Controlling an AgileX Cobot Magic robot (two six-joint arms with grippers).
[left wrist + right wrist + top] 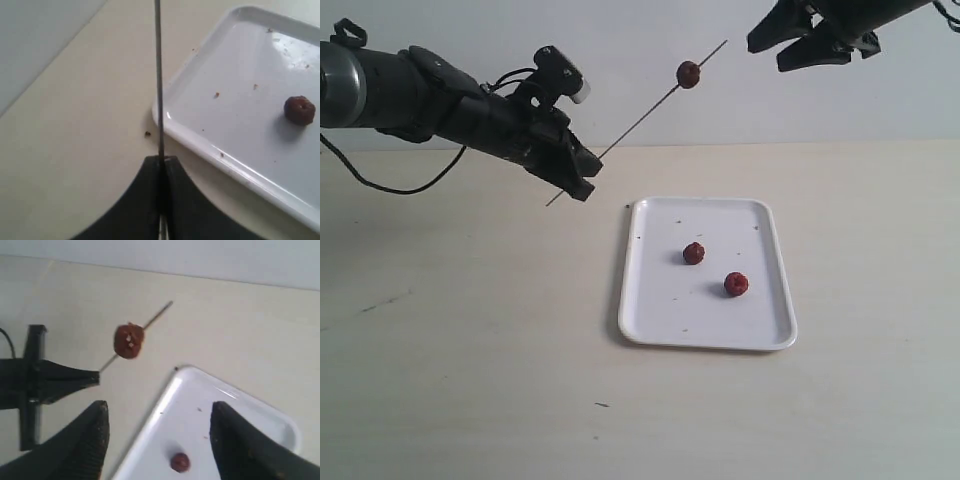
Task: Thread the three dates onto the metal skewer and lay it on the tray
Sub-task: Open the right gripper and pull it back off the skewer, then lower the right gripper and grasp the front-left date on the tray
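Note:
My left gripper (pixel 582 172) is shut on the metal skewer (pixel 640 120), which slants up to the right over the table. One date (pixel 688 74) is threaded near the skewer's tip, also visible as the date (pixel 128 340) in the right wrist view. Two more dates (pixel 694 253) (pixel 736 284) lie on the white tray (pixel 650 330). My right gripper (pixel 786 50) hangs open high at the upper right, apart from the skewer tip, nothing between its fingers (pixel 95 430). In the left wrist view the skewer (pixel 159 75) runs out from the shut left gripper (pixel 162 161) past the tray rim (pixel 200 142).
The tray sits on a pale beige table (pixel 460 350) before a white wall. Small dark crumbs dot the tray and table. A black cable (pixel 380 185) hangs under the left arm.

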